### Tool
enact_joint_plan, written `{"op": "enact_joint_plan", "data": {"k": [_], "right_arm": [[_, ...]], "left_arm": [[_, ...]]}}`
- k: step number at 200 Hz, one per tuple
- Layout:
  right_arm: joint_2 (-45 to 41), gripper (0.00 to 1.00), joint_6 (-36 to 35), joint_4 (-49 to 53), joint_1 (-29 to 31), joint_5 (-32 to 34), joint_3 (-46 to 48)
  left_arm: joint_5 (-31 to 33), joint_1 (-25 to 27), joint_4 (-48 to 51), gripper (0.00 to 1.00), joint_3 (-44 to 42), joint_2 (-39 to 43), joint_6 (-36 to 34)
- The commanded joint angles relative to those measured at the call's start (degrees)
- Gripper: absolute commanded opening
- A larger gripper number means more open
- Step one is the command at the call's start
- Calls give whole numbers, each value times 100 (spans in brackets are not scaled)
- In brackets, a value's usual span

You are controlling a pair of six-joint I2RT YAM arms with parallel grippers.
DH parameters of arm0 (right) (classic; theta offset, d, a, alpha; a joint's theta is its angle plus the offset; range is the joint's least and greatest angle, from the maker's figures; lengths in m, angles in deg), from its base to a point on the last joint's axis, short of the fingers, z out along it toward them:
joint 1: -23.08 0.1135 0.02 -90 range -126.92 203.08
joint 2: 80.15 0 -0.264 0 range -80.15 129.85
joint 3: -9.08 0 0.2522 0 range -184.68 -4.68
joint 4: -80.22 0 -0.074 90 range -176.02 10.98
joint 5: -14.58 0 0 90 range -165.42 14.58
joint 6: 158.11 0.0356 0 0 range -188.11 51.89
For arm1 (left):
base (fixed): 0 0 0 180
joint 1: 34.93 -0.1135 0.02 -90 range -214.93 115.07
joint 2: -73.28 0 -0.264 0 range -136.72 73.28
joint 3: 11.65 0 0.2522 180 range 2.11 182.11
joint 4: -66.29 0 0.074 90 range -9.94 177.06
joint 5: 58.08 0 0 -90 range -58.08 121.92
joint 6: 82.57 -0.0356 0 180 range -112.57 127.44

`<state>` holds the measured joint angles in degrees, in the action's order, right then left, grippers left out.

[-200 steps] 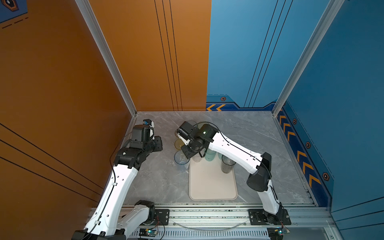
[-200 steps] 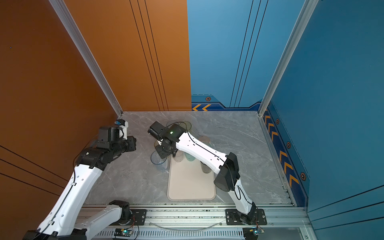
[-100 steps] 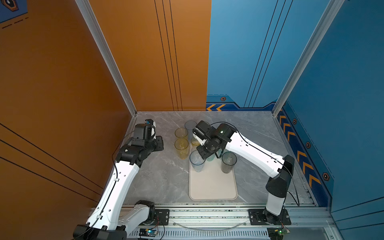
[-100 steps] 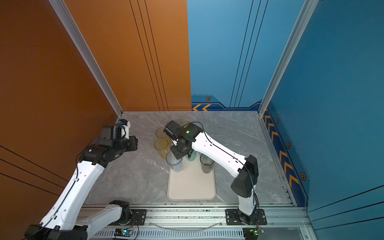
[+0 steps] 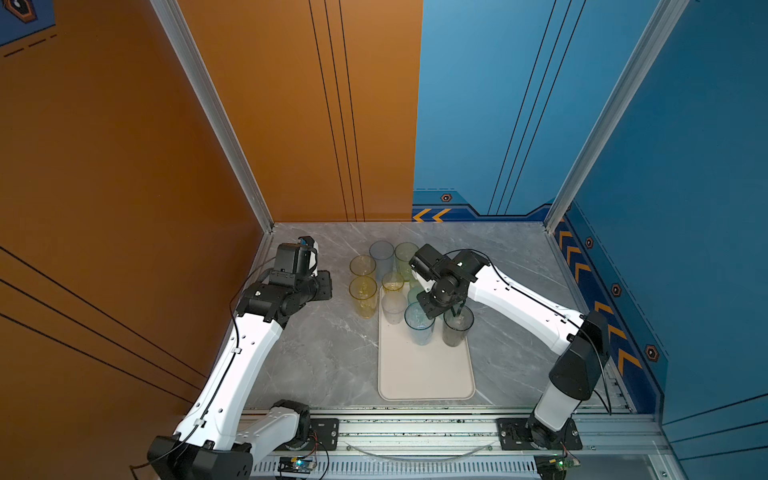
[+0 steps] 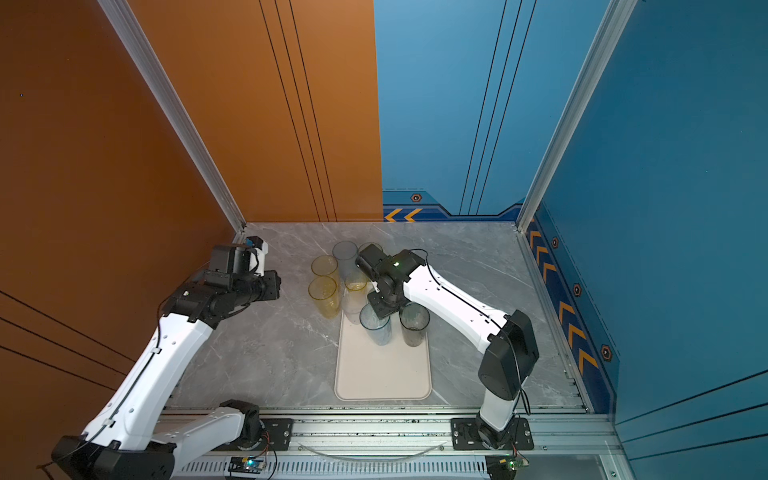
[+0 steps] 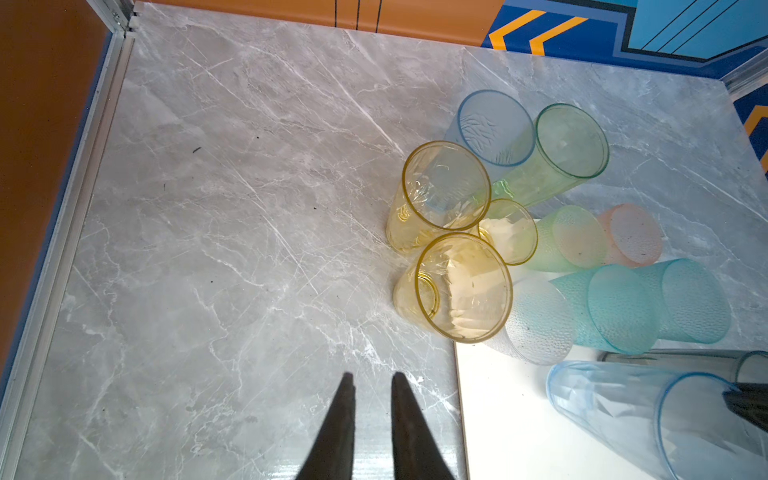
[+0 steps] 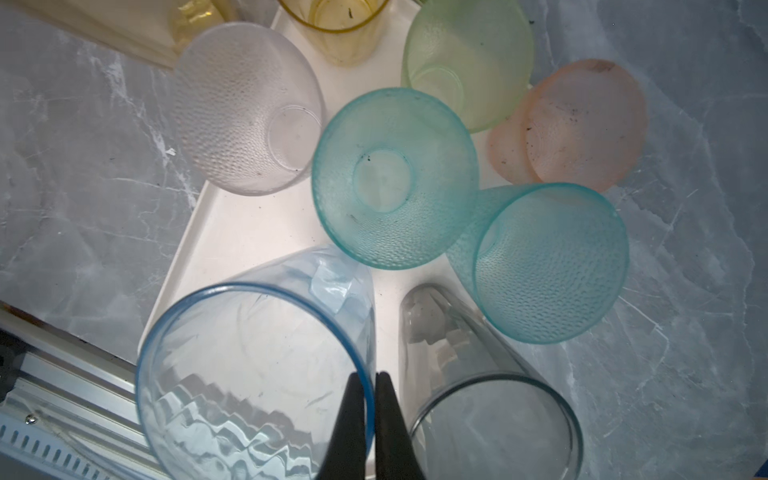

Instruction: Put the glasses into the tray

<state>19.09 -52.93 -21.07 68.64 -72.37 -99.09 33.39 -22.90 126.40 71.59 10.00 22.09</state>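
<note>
The cream tray (image 5: 426,374) (image 6: 382,374) lies at the front middle of the table. My right gripper (image 8: 370,376) (image 5: 434,311) is shut on the rim of a tall blue glass (image 8: 249,374) (image 5: 419,328), one finger inside and one outside. That glass stands upright over the tray's far part, beside a grey glass (image 5: 457,328) (image 8: 490,415). A frosted clear glass (image 8: 249,108) and a teal glass (image 8: 395,178) stand on the tray's far end. My left gripper (image 7: 370,376) hangs slightly open over bare table left of the tray, with nothing between its fingers.
Two yellow glasses (image 5: 363,299) (image 5: 362,266), a blue-grey glass (image 5: 381,253) and a green glass (image 5: 405,253) cluster on the table behind the tray's left corner. A second teal glass (image 8: 548,262) and a pink glass (image 8: 582,124) stand by the tray's far right edge.
My right arm has carried the blue glass rightward from the table beside the tray to a spot over it, next to the grey glass. The left arm has barely shifted.
</note>
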Motion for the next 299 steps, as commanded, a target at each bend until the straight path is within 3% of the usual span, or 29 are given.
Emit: {"op": "enact_joint_plan", "data": {"k": [1,75,299], "right_arm": [[-281,0,-59,-459,-69,-66,228],[-365,0,-33,-822,-265,-175,627],[-587,0,-46,-1010,-496,-297,1040]], "left_arm": [[182,103,163,19,244,-71,68],[397,394,236,19,470,-342,81],[582,634,323,20,620,-540,125]]}}
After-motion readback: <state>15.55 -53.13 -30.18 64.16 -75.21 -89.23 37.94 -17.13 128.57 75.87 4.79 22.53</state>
